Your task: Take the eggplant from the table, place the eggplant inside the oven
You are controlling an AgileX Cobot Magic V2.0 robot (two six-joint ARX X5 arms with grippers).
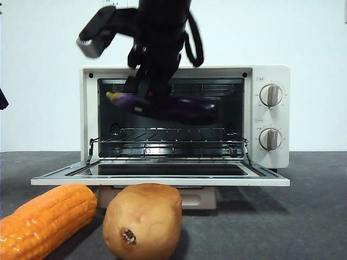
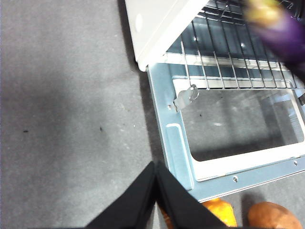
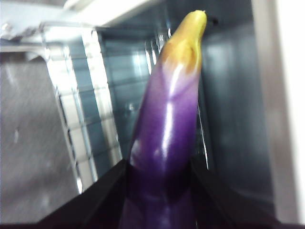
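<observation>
Front view: right pincer point(image 1: 145, 96) hanging down from above, right in the mouth of the oven point(image 1: 184, 116), clamped on the eggplant point(image 1: 181, 107). Eggplant held level in the air above the wire rack point(image 1: 168, 135), yellowish stem end toward the left wall of the cavity, dark body blurred. Oven door point(image 1: 160, 174) folded flat open. Down on the bench point(image 1: 303, 216), an orange corn cob point(image 1: 46, 219) and a tan pear point(image 1: 142, 221) just beside each other, in front of the door.

Left wrist view: left pincer point(image 2: 156, 174) with jaws pressed together, nothing between them, hovering over the bench near the corner of the open door point(image 2: 238, 138). Rack point(image 2: 238, 52), corn point(image 2: 219, 212) and pear point(image 2: 274, 217) all peeking in; blurry eggplant point(image 2: 281, 28) up at the oven opening.

Right wrist view: eggplant point(image 3: 167, 138) gripped near its stem end between the right pincer's point(image 3: 159, 191) two jaws, stem tip pointing into the oven point(image 3: 228, 105) interior, off the rack point(image 3: 90, 124).
</observation>
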